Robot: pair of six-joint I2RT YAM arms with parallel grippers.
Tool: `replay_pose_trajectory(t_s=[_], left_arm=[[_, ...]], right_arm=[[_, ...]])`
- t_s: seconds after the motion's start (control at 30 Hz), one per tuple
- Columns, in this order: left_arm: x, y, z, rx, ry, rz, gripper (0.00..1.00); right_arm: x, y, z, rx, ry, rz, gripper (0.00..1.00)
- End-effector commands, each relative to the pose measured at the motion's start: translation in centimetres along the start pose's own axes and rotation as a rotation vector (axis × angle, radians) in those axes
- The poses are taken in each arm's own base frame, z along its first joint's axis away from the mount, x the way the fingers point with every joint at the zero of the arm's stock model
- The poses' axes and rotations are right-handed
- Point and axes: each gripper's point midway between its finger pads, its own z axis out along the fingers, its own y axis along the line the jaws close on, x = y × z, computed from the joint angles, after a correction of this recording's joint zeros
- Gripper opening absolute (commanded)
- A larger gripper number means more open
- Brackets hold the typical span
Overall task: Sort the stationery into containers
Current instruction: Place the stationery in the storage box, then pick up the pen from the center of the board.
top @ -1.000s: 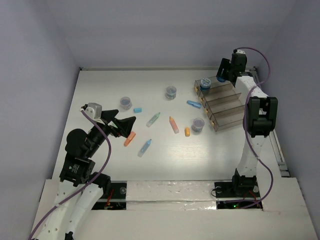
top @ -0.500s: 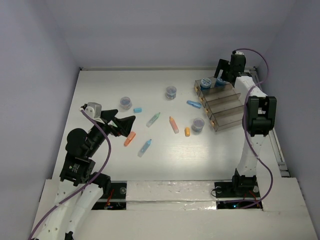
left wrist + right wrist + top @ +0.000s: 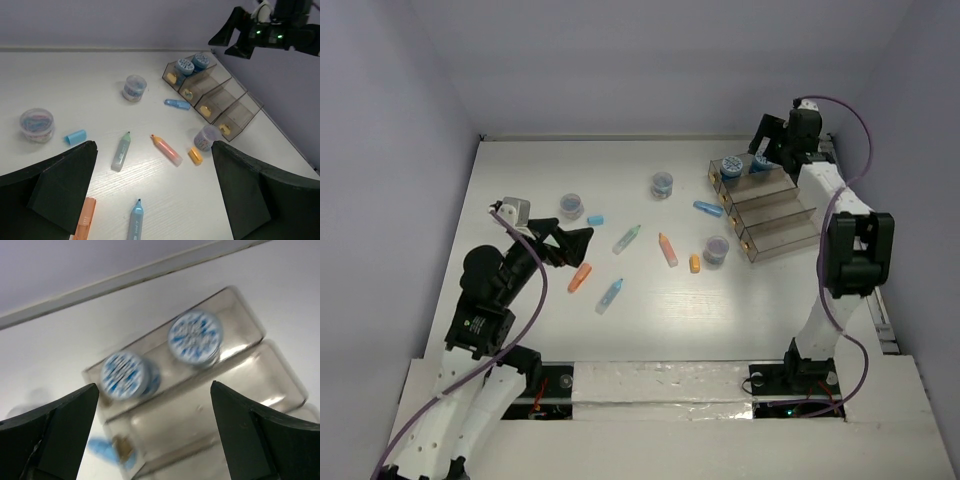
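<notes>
The containers (image 3: 780,228) stand as a stepped rack at the back right. Two blue tubs stand in its farthest bin, seen blurred in the right wrist view. My right gripper (image 3: 767,143) hovers open just above and behind that bin, holding nothing. Three small jars (image 3: 571,206) (image 3: 663,184) (image 3: 716,249) and several short sticks lie on the table, among them a green one (image 3: 627,238), an orange one (image 3: 668,249) and a blue one (image 3: 609,295). My left gripper (image 3: 570,245) is open and empty above the orange stick (image 3: 579,277).
A blue stick (image 3: 707,208) lies against the rack's front left. A light-blue cap (image 3: 596,219) sits beside the left jar, and an orange cap (image 3: 695,264) beside the jar near the rack. White walls close in the table on three sides.
My right gripper opened and let go of the second blue tub in the farthest bin, then drew back a little. The left arm shifted slightly.
</notes>
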Motion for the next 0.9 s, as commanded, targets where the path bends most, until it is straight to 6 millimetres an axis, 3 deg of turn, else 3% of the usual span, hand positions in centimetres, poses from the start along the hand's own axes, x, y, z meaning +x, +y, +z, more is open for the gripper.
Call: replay_pose_trajectory(t_s=[0.0, 0.03, 0.13, 0.17, 0.2, 0.3, 0.33, 0.37, 0.4, 0.43, 0.47, 0.53, 0.6, 0.63, 0.7, 0.77, 0.8, 0.87], left_arm=[[0.0, -0.2, 1.1, 0.018, 0.016, -0.012, 0.99], [0.7, 0.0, 1.6, 0.019, 0.048, -0.020, 0.99], [1.2, 0.3, 2.3, 0.009, 0.081, -0.025, 0.99], [1.2, 0.4, 2.4, 0.008, 0.076, -0.025, 0.99], [1.0, 0.4, 2.4, 0.005, 0.066, -0.028, 0.99], [1.7, 0.8, 3.0, -0.005, 0.084, -0.049, 0.93], [2.6, 1.3, 3.6, -0.019, 0.117, -0.056, 0.80], [3.2, 1.7, 3.9, -0.031, 0.143, -0.062, 0.72], [3.5, 1.9, 4.2, -0.041, 0.158, -0.066, 0.66], [4.3, 2.0, 4.6, -0.044, 0.191, -0.074, 0.58], [4.5, 2.1, 4.8, -0.049, 0.196, -0.077, 0.56], [5.3, 1.9, 5.3, -0.053, 0.220, -0.080, 0.53], [5.6, 1.8, 5.7, -0.063, 0.238, -0.073, 0.53], [6.3, 2.3, 6.1, -0.091, 0.262, -0.069, 0.53], [6.4, 1.3, 6.9, -0.074, 0.276, -0.046, 0.54], [8.1, 1.2, 7.7, -0.104, 0.341, -0.020, 0.54], [7.8, 1.0, 8.2, -0.107, 0.342, -0.005, 0.54], [9.3, 1.7, 9.1, -0.147, 0.395, 0.031, 0.54]], right_arm=[[-1.4, 7.9, -4.8, -0.233, -0.115, 0.027, 1.00], [-0.7, 10.6, -6.3, -0.285, -0.114, 0.010, 1.00], [2.6, 13.3, -8.0, -0.345, -0.086, -0.006, 0.98], [3.0, 15.4, -9.9, -0.397, -0.094, -0.015, 0.95], [4.6, 16.0, -10.6, -0.428, -0.075, -0.008, 0.92], [5.2, 18.6, -14.7, -0.540, -0.099, -0.004, 0.82], [6.9, 18.4, -15.3, -0.554, -0.065, 0.009, 0.70], [7.1, 18.3, -16.1, -0.572, -0.066, 0.017, 0.69], [6.7, 19.0, -18.1, -0.619, -0.085, 0.019, 0.66], [8.4, 18.8, -18.8, -0.626, -0.053, 0.030, 0.53], [9.0, 18.8, -19.5, -0.641, -0.047, 0.033, 0.51], [9.7, 19.3, -21.8, -0.697, -0.043, 0.027, 0.52], [11.9, 18.6, -22.4, -0.697, 0.003, 0.014, 0.53], [11.7, 18.4, -23.2, -0.706, -0.009, 0.015, 0.54], [13.3, 17.4, -23.5, -0.697, 0.020, 0.008, 0.55], [13.5, 17.1, -24.4, -0.707, 0.021, -0.005, 0.55], [14.6, 17.0, -24.8, -0.722, 0.052, -0.020, 0.55], [15.0, 16.9, -25.4, -0.737, 0.062, -0.035, 0.56]])
